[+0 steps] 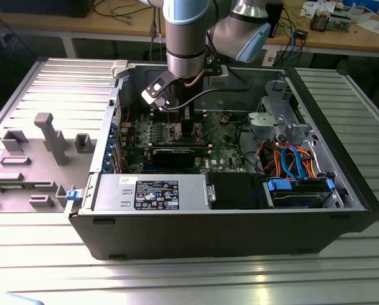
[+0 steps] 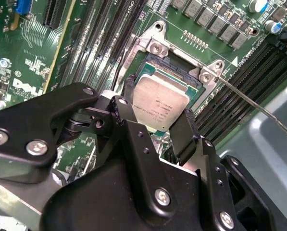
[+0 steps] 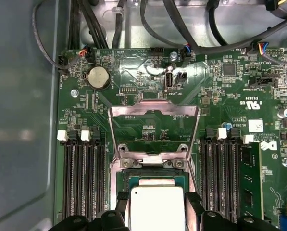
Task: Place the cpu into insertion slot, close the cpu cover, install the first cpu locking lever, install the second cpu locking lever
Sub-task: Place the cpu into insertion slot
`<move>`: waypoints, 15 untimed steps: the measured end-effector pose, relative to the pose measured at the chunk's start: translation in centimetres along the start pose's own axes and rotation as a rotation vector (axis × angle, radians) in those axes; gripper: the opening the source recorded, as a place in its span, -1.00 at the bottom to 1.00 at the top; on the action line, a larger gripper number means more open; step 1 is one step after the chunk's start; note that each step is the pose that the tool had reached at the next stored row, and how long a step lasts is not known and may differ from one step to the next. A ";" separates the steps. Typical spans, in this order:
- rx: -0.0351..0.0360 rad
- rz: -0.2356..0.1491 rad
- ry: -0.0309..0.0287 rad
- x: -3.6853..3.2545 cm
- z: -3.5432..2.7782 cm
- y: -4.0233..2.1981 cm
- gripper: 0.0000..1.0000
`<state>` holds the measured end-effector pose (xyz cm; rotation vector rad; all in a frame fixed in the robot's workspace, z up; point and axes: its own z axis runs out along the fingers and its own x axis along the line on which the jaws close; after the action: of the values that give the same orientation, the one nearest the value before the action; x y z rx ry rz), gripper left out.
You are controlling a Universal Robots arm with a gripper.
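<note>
My gripper is shut on the cpu, a small square chip with a dull silver top, held by its two opposite edges between black fingers. The cpu hangs tilted just over the insertion slot, whose dark centre and silvery rim show beyond the chip. In the first wrist view the cpu sits above the insertion slot, and the cpu cover stands swung open past the socket. A thin locking lever sticks out free to one side. In the exterior view the gripper is down inside the computer case.
Long black memory slots flank the socket on both sides. The case holds a power supply box, a long black card, a drive cage and coloured cables. A grey fixture stands on the exterior view's left.
</note>
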<state>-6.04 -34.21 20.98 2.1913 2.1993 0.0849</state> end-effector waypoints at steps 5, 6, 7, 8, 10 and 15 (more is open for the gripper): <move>0.0003 0.000 0.0013 0.03 0.46 -0.06 0.08; 0.0004 0.000 0.0014 0.03 0.48 -0.07 0.08; 0.0007 0.000 0.0021 0.03 0.49 -0.07 0.08; 0.0006 0.000 0.0026 0.03 0.49 -0.07 0.08; 0.0005 0.000 0.0028 0.03 0.50 -0.07 0.08; 0.0003 0.012 0.0024 0.07 0.66 -0.08 0.08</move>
<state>-6.08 -34.13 20.32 2.2059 2.1876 0.0877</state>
